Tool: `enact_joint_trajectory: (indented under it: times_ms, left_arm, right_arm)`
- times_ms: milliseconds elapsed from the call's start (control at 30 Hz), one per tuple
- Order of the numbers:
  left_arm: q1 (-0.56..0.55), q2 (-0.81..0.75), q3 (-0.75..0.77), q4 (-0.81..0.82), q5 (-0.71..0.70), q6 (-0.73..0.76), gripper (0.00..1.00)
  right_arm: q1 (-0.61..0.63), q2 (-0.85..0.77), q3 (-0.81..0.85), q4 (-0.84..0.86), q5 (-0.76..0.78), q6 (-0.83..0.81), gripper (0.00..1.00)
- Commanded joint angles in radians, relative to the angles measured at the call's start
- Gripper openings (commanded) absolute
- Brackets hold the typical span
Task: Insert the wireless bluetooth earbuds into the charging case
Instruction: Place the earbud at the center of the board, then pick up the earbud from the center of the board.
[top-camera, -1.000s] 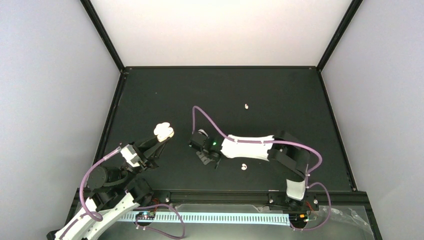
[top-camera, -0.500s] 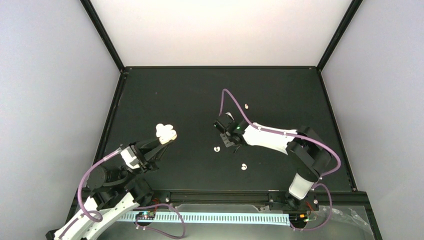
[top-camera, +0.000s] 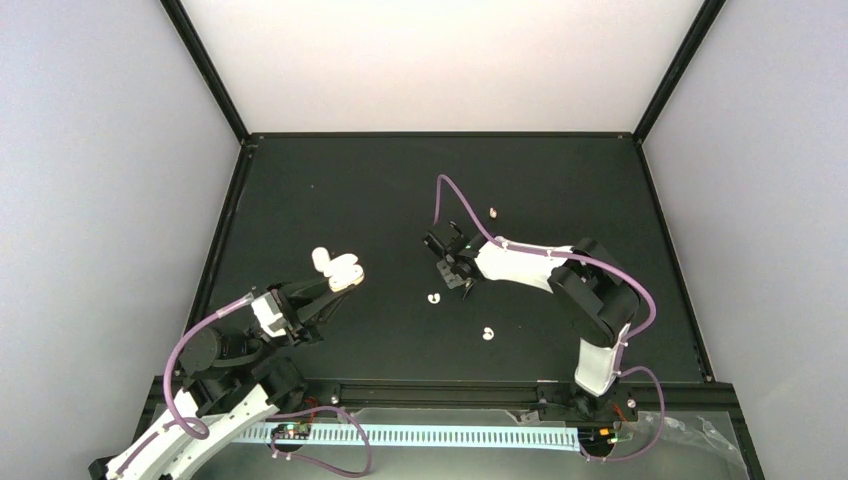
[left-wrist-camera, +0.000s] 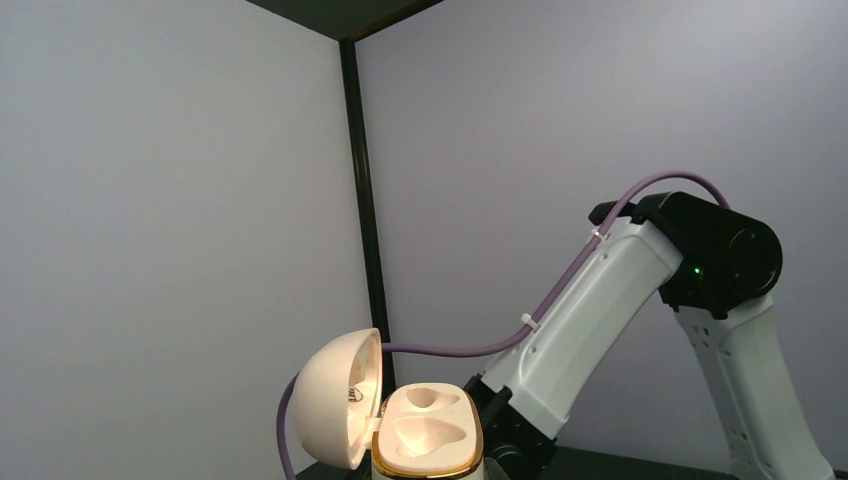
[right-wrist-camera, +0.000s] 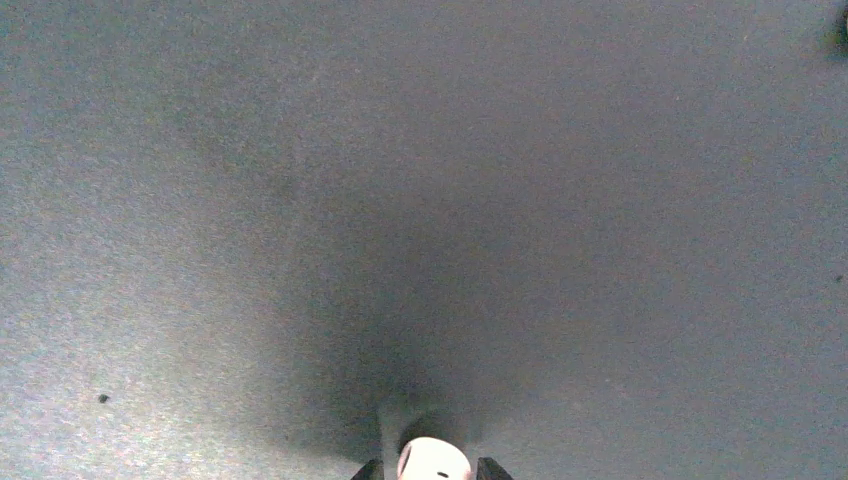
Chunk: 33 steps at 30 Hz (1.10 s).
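Observation:
My left gripper (top-camera: 332, 283) is shut on the white charging case (top-camera: 345, 271) and holds it above the mat at the left. In the left wrist view the case (left-wrist-camera: 428, 438) stands open with its lid (left-wrist-camera: 330, 412) swung left and both wells empty; the fingers are below the frame. My right gripper (top-camera: 452, 270) hangs over mid-table. In the right wrist view a small white earbud (right-wrist-camera: 433, 462) sits between its fingertips (right-wrist-camera: 487, 467), just above the mat. Three more earbuds lie on the mat: one (top-camera: 433, 297) near the right gripper, one nearer the front (top-camera: 488, 333), one farther back (top-camera: 493, 211).
The black mat (top-camera: 330, 190) is bounded by a black frame with corner posts (top-camera: 205, 70) and pale walls. A black rail (top-camera: 450, 388) runs along the near edge. Purple cables (top-camera: 445, 195) loop over both arms. The right arm (left-wrist-camera: 600, 320) rises behind the case in the left wrist view.
My right gripper has moved from the near middle back and to the right, uncovering an earbud on the mat. My left gripper has shifted the open case slightly right.

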Motion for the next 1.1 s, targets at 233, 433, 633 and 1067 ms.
enact_joint_trajectory:
  times_ms: [233, 433, 633, 1067]
  left_arm:
    - [-0.003, 0.0, 0.016, 0.016, 0.042, -0.004, 0.01]
    - [-0.001, 0.0, 0.016, 0.018, 0.045, -0.006, 0.02]
    - [-0.001, -0.003, 0.016, 0.014, 0.047, -0.01, 0.02]
    - [0.0, -0.015, 0.019, 0.004, 0.046, -0.008, 0.02]
  right_arm:
    - [-0.008, -0.083, -0.023, 0.014, -0.057, 0.133, 0.36]
    - [-0.037, -0.096, -0.055, 0.03, -0.069, 0.21, 0.36]
    - [-0.071, -0.051, -0.057, 0.057, -0.144, 0.278, 0.32]
    - [-0.072, 0.047, 0.008, 0.014, -0.112, 0.312, 0.25]
